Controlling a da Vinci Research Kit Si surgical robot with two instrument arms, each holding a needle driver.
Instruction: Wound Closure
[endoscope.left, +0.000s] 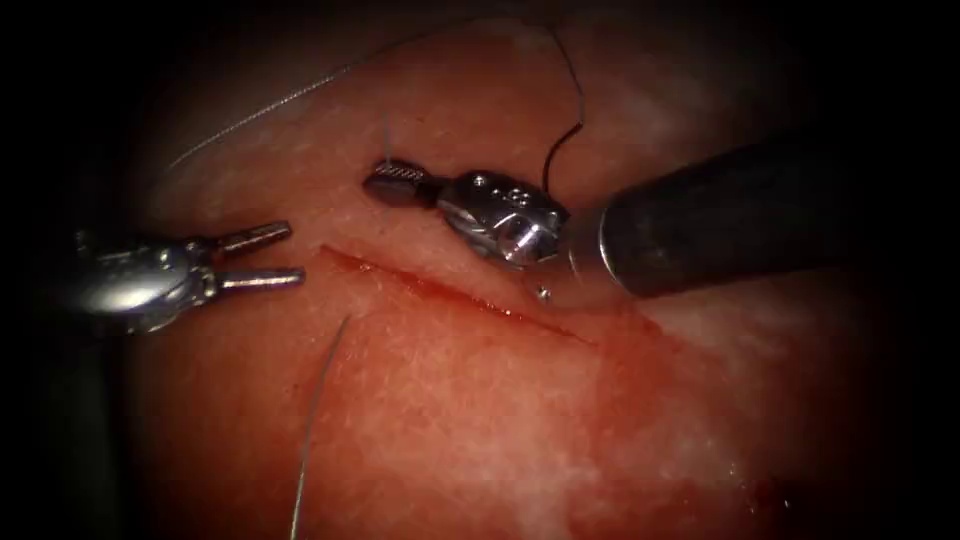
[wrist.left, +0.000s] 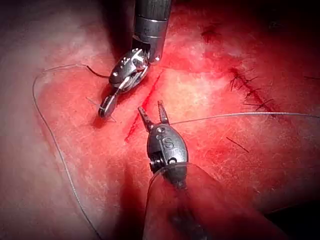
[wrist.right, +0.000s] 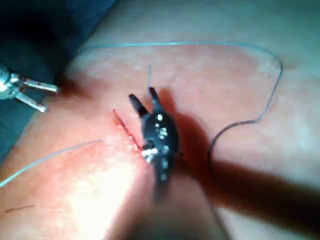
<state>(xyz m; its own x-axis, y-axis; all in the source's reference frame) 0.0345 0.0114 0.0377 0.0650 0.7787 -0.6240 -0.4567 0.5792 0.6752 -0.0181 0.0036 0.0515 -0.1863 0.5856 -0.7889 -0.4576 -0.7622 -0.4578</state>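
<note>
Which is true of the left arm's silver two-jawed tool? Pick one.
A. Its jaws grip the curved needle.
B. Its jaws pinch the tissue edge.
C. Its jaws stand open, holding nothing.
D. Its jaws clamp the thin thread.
C: the left arm's silver two-jawed tool has its jaws spread with bare space between them, left of the red cut.

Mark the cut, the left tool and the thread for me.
cut (endoscope.left: 450, 292), endoscope view, mid-length of the red line.
left tool (endoscope.left: 262, 257), endoscope view, between its open jaw tips.
thread (endoscope.left: 318, 400), endoscope view, strand below the cut.
</note>
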